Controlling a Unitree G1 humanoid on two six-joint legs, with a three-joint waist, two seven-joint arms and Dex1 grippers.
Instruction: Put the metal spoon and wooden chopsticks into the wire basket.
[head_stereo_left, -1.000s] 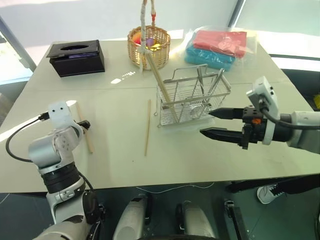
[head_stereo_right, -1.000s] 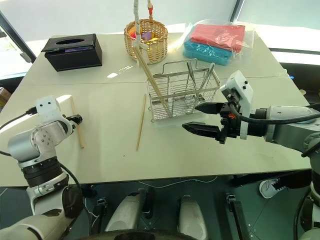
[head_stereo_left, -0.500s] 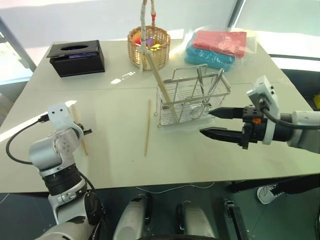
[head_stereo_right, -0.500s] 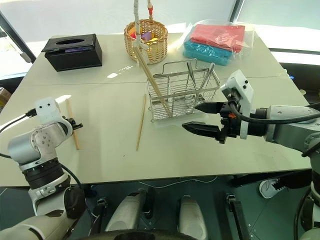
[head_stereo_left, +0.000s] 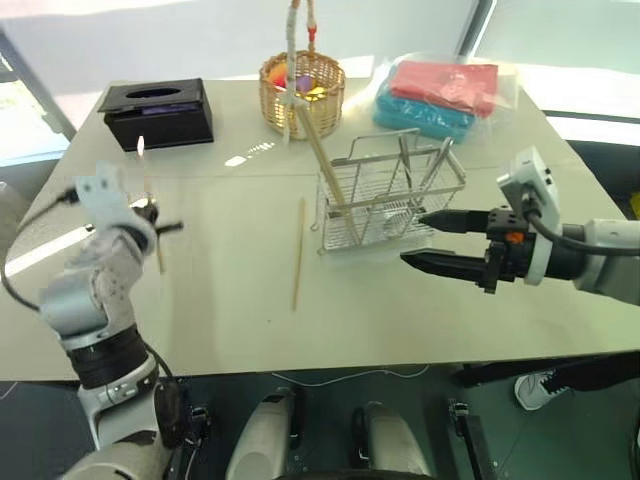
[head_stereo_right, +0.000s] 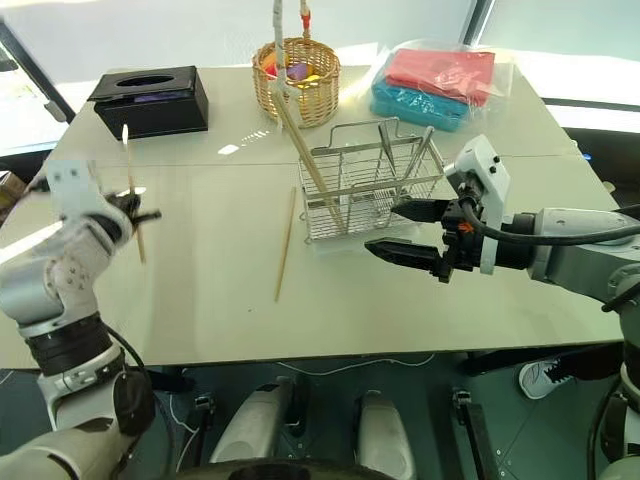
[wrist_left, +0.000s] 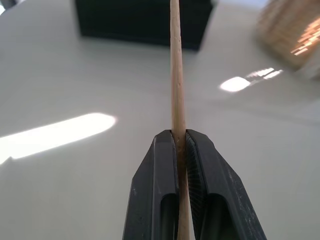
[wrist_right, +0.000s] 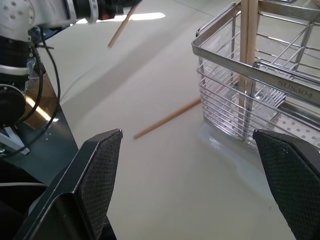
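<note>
My left gripper is shut on one of the wooden chopsticks and holds it at a slant above the table's left side. A second chopstick lies flat on the table, left of the wire basket. A third chopstick leans in the basket's left compartment. A slim silver utensil, apparently the metal spoon, leans in the basket's right part. My right gripper hovers open just in front of and to the right of the basket, with nothing between its fingers.
At the table's far side stand a round wicker basket, a black tissue box and a clear bag of pink and teal cloths. The table's near edge runs below both arms.
My left gripper shut on the chopstick that lay at the table's left, then lifted it and tipped its far end partway up. The right arm stayed still.
</note>
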